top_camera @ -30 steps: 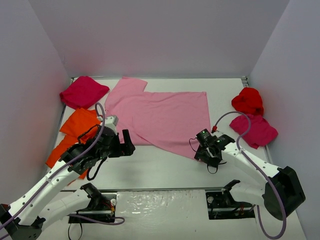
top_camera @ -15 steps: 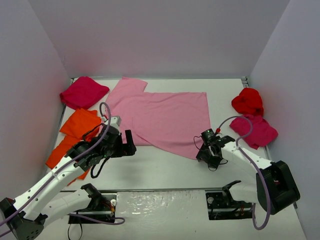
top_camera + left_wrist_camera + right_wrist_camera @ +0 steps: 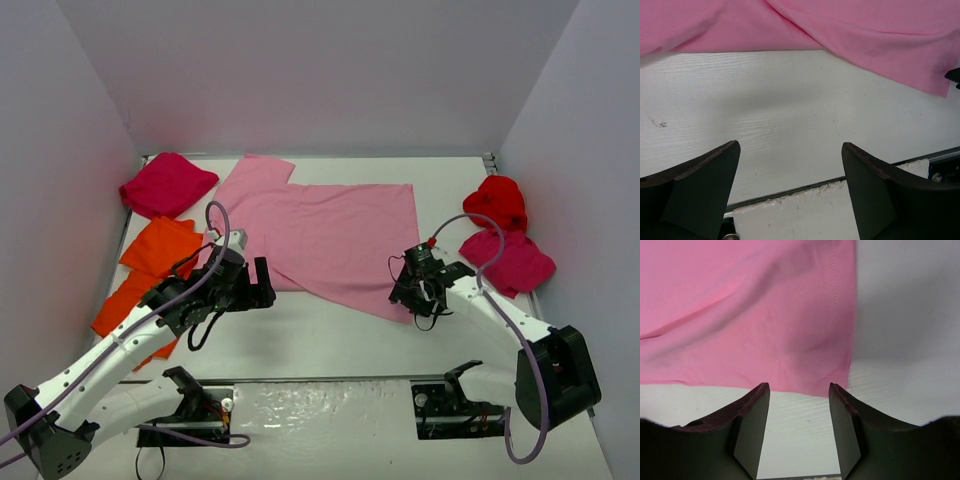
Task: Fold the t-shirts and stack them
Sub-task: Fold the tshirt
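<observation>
The left gripper (image 3: 262,287) is hovering over the white table (image 3: 320,335) with its jaws spread wide and empty, just short of the near hem of the one light pink cloth t-shirt (image 3: 320,225), which is lying spread flat. The right gripper (image 3: 799,387) is holding its jaws partly apart on nothing, the tips at that shirt's near right corner. One crumpled magenta-crimson t-shirt (image 3: 165,183) is lying far left; a second magenta-crimson t-shirt (image 3: 515,262) is touching one bunched bright red t-shirt (image 3: 497,200). The orange cloth (image 3: 150,265) is lying left, its count unclear.

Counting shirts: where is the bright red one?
In the top view, the bright red t-shirt lies bunched far right, touching the magenta t-shirt below it.
</observation>
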Robot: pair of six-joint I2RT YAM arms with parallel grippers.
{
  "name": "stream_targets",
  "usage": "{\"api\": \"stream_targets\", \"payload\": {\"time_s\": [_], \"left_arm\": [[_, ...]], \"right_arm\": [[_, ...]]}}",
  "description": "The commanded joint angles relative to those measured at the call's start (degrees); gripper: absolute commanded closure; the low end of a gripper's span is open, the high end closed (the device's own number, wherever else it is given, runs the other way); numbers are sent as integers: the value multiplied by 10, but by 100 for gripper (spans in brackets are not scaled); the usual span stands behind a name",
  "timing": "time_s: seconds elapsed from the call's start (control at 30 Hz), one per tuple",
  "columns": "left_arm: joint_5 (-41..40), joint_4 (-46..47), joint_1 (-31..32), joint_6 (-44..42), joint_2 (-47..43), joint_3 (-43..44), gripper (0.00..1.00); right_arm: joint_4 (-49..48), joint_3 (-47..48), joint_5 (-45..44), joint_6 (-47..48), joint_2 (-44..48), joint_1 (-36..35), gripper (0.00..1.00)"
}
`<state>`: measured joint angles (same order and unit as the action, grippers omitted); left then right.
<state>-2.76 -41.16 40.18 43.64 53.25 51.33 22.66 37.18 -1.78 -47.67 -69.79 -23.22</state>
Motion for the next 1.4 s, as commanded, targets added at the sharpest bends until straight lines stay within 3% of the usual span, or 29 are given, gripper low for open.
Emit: {"api": "stream_targets", "payload": {"time_s": [0.0,0.27,0.6,0.67,0.73,0.77,0.8,0.83,1.17,1.37], "left_arm": [[1,30,3,-2,-3,34,21],[4,34,3,2,-2,35,21],[-3,15,2,1,-13,36,21],[-2,15,3,0,-12,37,21],[-2,17,3,0,-11,39,21],[-2,18,3,0,-11,38,21],[-1,20,3,0,-11,37,21],[0,22,2,0,-10,36,21],[7,32,3,1,-4,33,21],[17,44,3,5,2,32,21]], "right_arm": [[5,17,2,6,30,2,52],[-31,-45,-2,-18,-48,7,50],[-46,-71,-25,-37,-22,17,49],[-41,-73,-24,-38,-20,17,54],[-39,-76,-23,-37,-12,17,71],[-36,-77,-21,-37,-10,17,87],[-33,-78,-18,-37,-8,17,97],[-31,-78,-15,-37,-6,17,100],[22,-1,-49,3,89,15,100],[25,111,-79,57,7,16,100]]}}
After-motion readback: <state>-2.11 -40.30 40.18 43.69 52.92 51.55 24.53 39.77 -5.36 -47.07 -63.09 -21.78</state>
